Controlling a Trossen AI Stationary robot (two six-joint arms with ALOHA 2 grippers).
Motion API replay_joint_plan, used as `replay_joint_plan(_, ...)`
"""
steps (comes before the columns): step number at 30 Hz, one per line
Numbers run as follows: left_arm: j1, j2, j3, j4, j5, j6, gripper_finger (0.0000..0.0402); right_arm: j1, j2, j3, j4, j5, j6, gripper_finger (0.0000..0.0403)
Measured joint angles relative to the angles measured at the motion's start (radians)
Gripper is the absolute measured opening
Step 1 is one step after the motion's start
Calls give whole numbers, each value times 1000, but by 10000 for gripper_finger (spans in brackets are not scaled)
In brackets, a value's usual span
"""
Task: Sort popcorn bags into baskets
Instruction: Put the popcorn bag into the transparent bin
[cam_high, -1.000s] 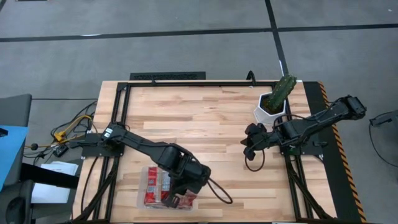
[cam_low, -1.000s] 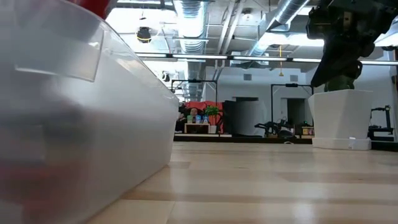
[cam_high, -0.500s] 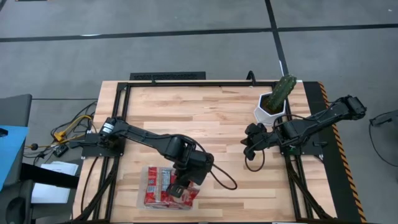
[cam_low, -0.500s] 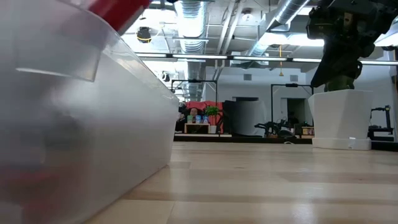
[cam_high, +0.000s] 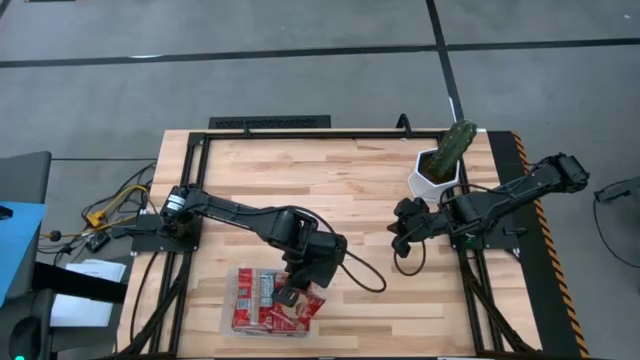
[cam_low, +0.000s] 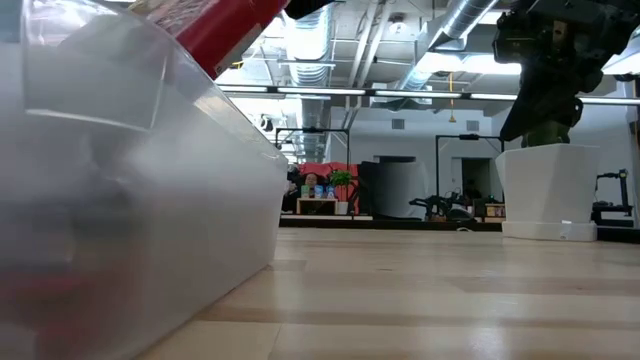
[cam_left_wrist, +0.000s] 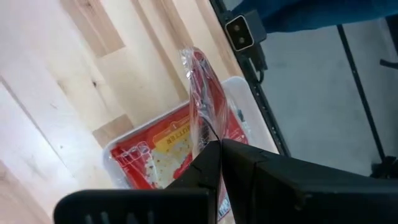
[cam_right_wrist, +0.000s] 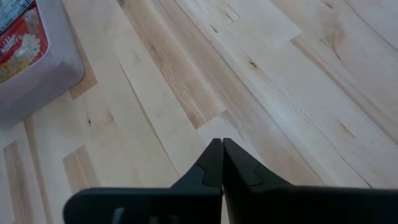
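Observation:
My left gripper (cam_high: 291, 294) hangs over the right end of the clear plastic tray (cam_high: 228, 322), shut on a red popcorn bag (cam_left_wrist: 200, 87). In the left wrist view that bag shows edge-on. In the low view it is a red strip (cam_low: 225, 25) slanting above the tray's wall (cam_low: 130, 200). Several red and cream bags (cam_high: 255, 300) lie flat in the tray, also seen below the held bag (cam_left_wrist: 165, 140). My right gripper (cam_high: 402, 240) waits shut above bare wood near the table's right side. My left gripper pinches the popcorn bag between its two fingers by one end (cam_left_wrist: 207, 135), coming from above. The bag is lifted clear and stands out past the fingertips, edge-on to the wrist camera, tilted over the tray's bags.
A white bowl holding a green object (cam_high: 440, 168) stands by the far right corner, close to my right arm. Black frame rails (cam_high: 270, 123) run along the table's edges. Bare wood lies between the tray and my right gripper (cam_right_wrist: 222, 146).
My left gripper, keeping hold of the bag, has moved toward the far edge and slightly right over the tray's right end. In the low view more of the red bag shows above the tray wall, reaching farther right.

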Motion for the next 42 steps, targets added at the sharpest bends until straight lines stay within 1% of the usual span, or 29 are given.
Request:
replay_joint_plan(6, 9, 0, -9, 15, -13, 11, 0, 0, 0, 0, 0, 0, 2, 33)
replay_joint_plan(8, 12, -6, -58, 75, -5, -8, 0, 0, 0, 0, 0, 0, 2, 34)
replay_joint_plan(12, 25, -43, -177, 156, 42, -81, 0, 0, 0, 0, 0, 0, -2, 29)
replay_joint_plan(15, 28, -91, -234, 209, 25, -106, 0, 0, 0, 0, 1, 0, -5, 22)
replay_joint_plan(18, 29, -128, -298, 248, -32, -127, 0, 0, 0, 0, 1, -2, -5, 18)
replay_joint_plan(20, 32, -151, -352, 265, -35, -160, 0, 0, 0, 0, 1, -2, -5, 18)
replay_joint_plan(23, 32, -187, -443, 337, -29, -218, 0, 0, 0, 0, 1, -2, -5, 26)
replay_joint_plan(26, 32, -204, -501, 387, -34, -252, 0, 0, 0, 0, 1, -2, -6, 33)
replay_joint_plan(31, 32, -217, -552, 402, -84, -260, 0, 0, 0, 0, 1, -2, -6, 32)
replay_joint_plan(36, 32, -217, -605, 441, -86, -295, 0, 0, 0, 0, 1, -2, -6, 22)
replay_joint_plan(39, 32, -217, -609, 468, -97, -307, 0, 0, 0, 0, 1, -2, -6, 19)
replay_joint_plan(42, 32, -217, -609, 468, -166, -324, 0, 0, 0, 0, 1, -2, -8, 23)
